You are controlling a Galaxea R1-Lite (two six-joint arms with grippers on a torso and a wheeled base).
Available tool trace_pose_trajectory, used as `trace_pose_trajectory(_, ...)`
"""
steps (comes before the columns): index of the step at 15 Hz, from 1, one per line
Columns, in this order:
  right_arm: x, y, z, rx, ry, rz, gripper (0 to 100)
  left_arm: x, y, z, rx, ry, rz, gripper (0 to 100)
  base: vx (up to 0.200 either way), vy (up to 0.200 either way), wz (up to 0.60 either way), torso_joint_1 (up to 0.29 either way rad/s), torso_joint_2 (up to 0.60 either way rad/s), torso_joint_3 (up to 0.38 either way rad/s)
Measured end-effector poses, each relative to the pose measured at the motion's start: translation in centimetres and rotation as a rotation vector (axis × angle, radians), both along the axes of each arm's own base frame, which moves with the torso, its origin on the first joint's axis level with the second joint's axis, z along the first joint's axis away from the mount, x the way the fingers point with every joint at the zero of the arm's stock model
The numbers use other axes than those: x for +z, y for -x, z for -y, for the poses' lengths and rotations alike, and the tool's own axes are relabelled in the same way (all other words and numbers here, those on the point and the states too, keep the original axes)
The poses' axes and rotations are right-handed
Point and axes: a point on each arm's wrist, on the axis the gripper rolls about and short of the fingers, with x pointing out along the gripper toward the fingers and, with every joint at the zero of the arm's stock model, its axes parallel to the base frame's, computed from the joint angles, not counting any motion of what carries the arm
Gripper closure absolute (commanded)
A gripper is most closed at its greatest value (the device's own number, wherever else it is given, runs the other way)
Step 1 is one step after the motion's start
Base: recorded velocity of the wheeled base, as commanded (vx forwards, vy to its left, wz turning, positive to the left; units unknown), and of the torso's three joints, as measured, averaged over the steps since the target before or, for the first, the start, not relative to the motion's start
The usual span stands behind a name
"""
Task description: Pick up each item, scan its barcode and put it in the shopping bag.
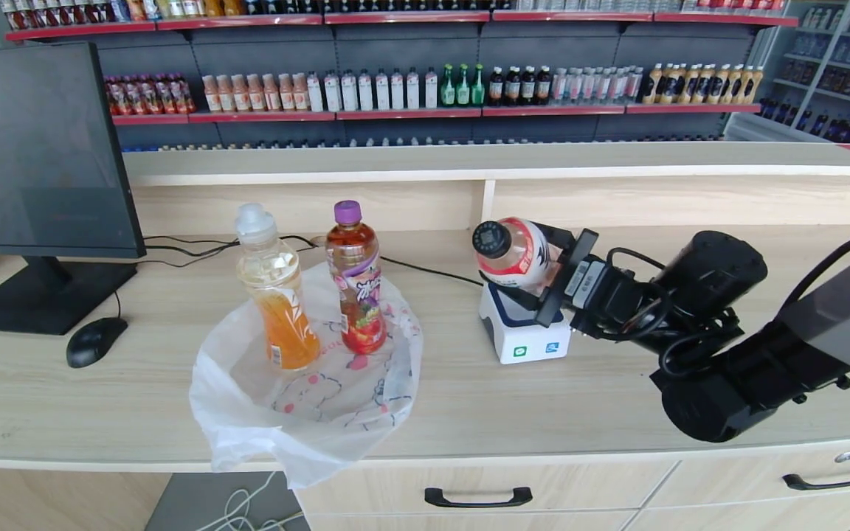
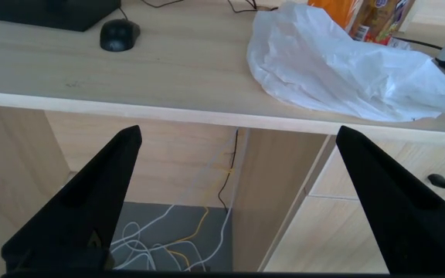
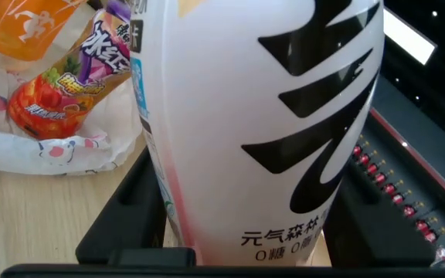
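My right gripper is shut on a white-labelled bottle with a black cap, held on its side just above the white barcode scanner. The same bottle looms close in the right wrist view. On the white shopping bag stand an orange drink bottle and a red drink bottle with a purple cap, both upright. My left gripper hangs open below the counter's front edge, with the bag lying on the counter above it.
A monitor stands at the counter's left end, with a black mouse in front of it. Cables run behind the bottles. Drawers with black handles sit below the counter. Shelves of bottles line the back wall.
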Motion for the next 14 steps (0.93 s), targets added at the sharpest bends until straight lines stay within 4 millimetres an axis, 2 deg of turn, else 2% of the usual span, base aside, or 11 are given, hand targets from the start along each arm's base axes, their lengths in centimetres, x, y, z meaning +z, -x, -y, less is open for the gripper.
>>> trace_pose_trajectory(5,-1.3,-1.5,0.5,-0.008,0.021,-0.004,100,0.0,0.0,0.0,0.000,-0.002,0.000,0,0.000,0.000,0.00,0.000,0.00,0.000)
trace_pose_trajectory(8,-1.0,-2.0,0.6,0.001,0.022,0.020,100,0.0,0.0,0.0,0.000,-0.002,0.000,0,0.000,0.000,0.00,0.000,0.00,0.000)
trace_pose_trajectory(14,-1.9,-2.7,0.6,0.001,0.033,0.015,100,0.0,0.0,0.0,0.000,0.000,-0.001,0,0.000,0.000,0.00,0.000,0.00,0.000)
